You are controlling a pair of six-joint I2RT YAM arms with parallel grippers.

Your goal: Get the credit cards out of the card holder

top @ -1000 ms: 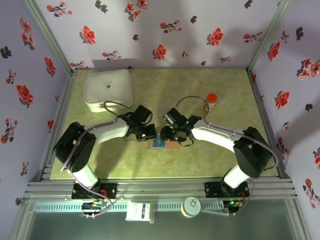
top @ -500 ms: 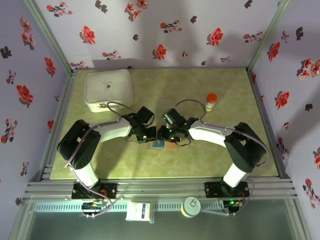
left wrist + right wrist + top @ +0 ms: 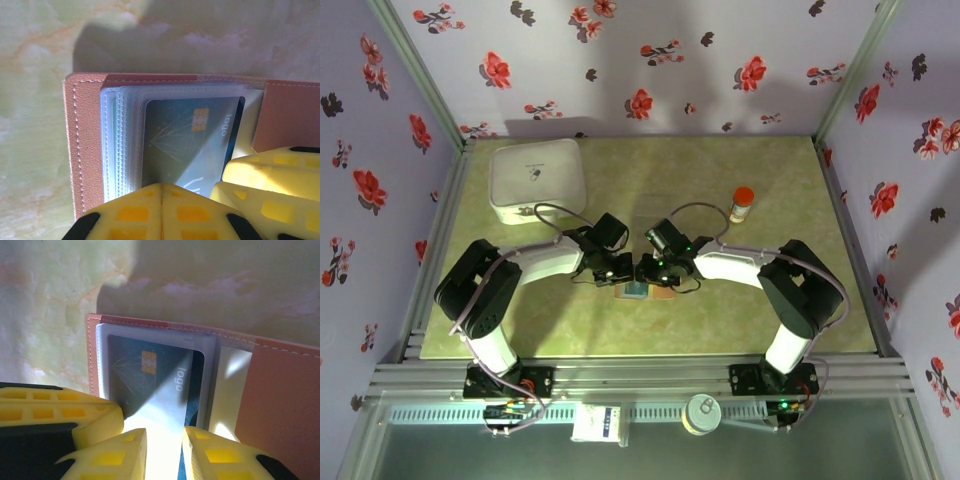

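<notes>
Card holder (image 3: pixel 80 150) open, left tool (image 3: pixel 162 194) together on it, right tool (image 3: pixel 164 439) nudged closer, apart over credit card (image 3: pixel 150 377)

The closed left tool (image 3: pixel 162 212) hovers over the card holder's (image 3: pixel 80 150) teal card (image 3: pixel 185 145).

**Fig. Lighting and sharpness as I see them from the remote station.**
Top view: I get soft, even overhead light on the table (image 3: pixel 670 170), with faint arm shadows at mid-table and dim patches on the back wall. Wrist views: a broad dark shadow lies across the table's far part, a bright streak of glare whitens the credit card (image 3: pixel 150 375), and the near yellow fingers (image 3: pixel 115 455) are blurred.
</notes>
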